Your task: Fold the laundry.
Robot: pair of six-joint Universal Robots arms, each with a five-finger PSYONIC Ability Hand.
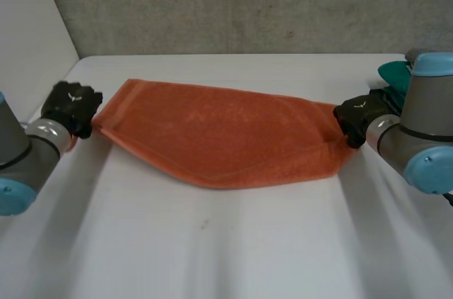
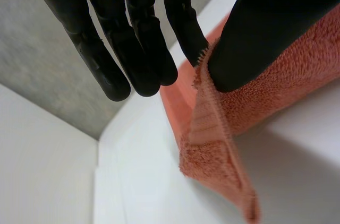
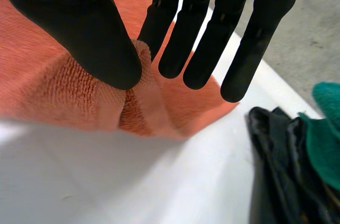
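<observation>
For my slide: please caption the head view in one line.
The left hand and right hand each pinch one end of an orange towel stretched between them over the white table.

Likely a lab: white table (image 1: 226, 256) against a raw concrete wall (image 1: 248, 1).

The orange towel (image 1: 226, 136) is showing a nubby terry-cloth pile with a flat woven band; the white tabletop (image 1: 212, 242) is looking smooth and matt.

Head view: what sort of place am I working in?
Likely a lab test bench, not a home: white table, concrete wall behind, orange towel pinched by left hand and right hand.
</observation>
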